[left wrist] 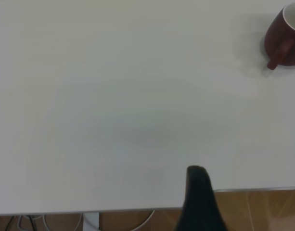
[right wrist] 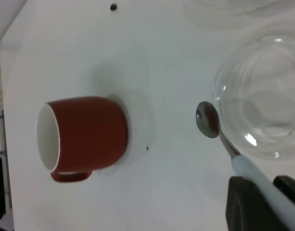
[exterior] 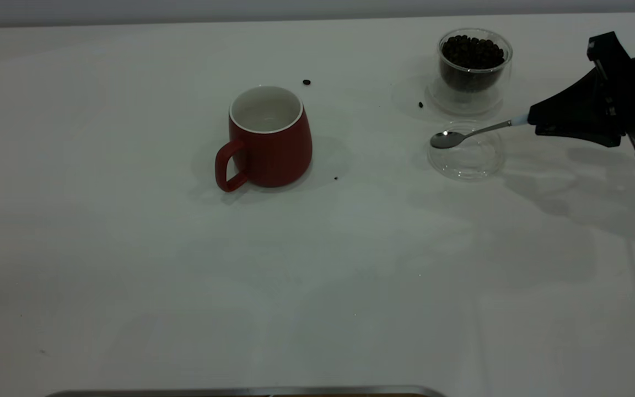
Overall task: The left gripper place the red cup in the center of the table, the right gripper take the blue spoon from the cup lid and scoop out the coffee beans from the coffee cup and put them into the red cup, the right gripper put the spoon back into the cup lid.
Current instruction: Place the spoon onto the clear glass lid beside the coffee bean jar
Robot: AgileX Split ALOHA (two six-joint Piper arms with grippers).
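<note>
The right gripper (exterior: 532, 118) pinches the blue spoon (exterior: 474, 132) by its handle, the bowl above the cup lid (exterior: 466, 162). The red cup (exterior: 267, 139) stands upright mid-table; the left gripper (left wrist: 200, 197) is spread.

Soft, even light falls from overhead, leaving the white table (exterior: 130, 275) a dim grey-green in the exterior view. The red cup (exterior: 268, 140) casts a faint, diffuse shadow around its base, and broader, blurred shadows spread on the table at that view's right, under the right gripper (exterior: 532, 118). The spoon (exterior: 461, 135) bowl shows a small glint. In the right wrist view the lid (right wrist: 262, 101) carries bright highlights. The left wrist view is soft and hazy.
</note>
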